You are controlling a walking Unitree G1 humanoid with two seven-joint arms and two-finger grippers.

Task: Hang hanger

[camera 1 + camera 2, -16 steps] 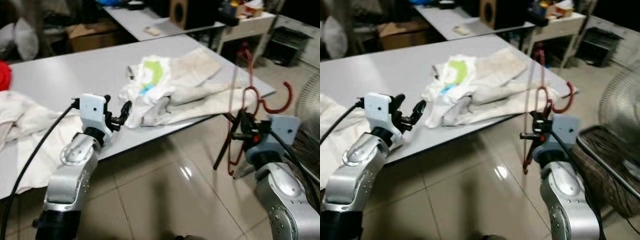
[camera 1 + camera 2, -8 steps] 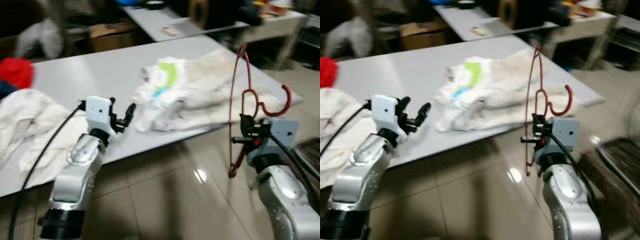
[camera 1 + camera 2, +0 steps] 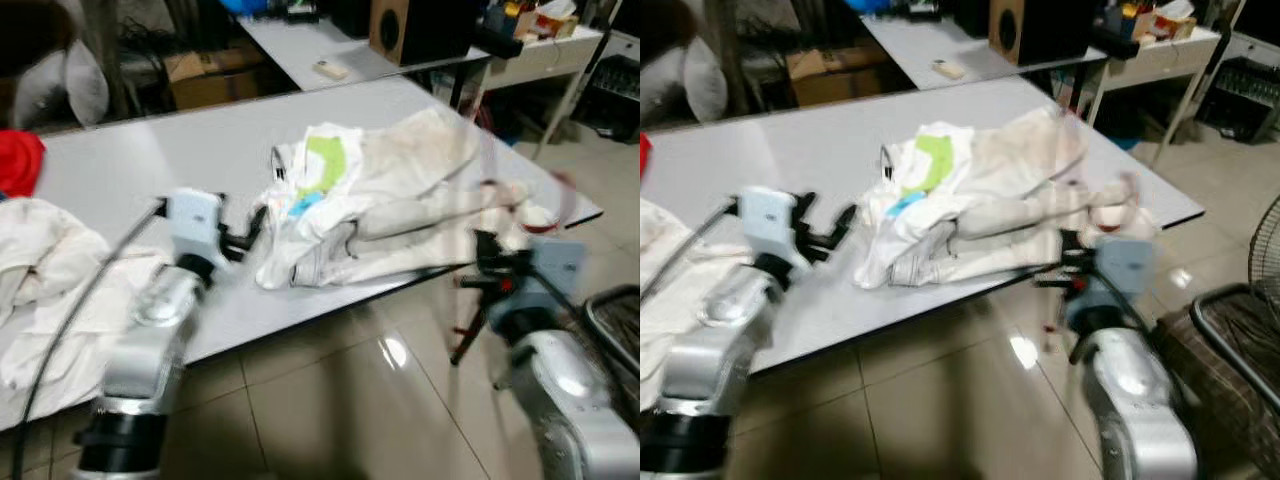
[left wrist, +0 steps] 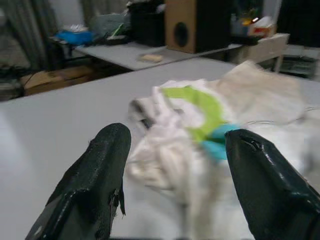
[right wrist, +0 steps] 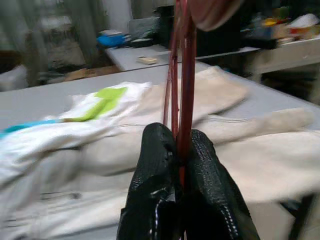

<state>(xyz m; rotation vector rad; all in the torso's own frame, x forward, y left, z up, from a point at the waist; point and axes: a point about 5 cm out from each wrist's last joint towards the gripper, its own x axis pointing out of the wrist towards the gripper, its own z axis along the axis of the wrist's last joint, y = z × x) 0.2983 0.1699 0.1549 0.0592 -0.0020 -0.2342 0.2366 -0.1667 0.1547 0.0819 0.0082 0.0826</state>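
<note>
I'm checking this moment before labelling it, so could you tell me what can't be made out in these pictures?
- Red hanger: its hook is cut off by the top edge of the right wrist view; motion blur smears it in the eye views.
- Right gripper: fingertips shut on the hanger wire; blurred in the eye views.
- Garment type of the white clothes: crumpled, can't tell.
- Where the hanger should hang: cannot tell.
</note>
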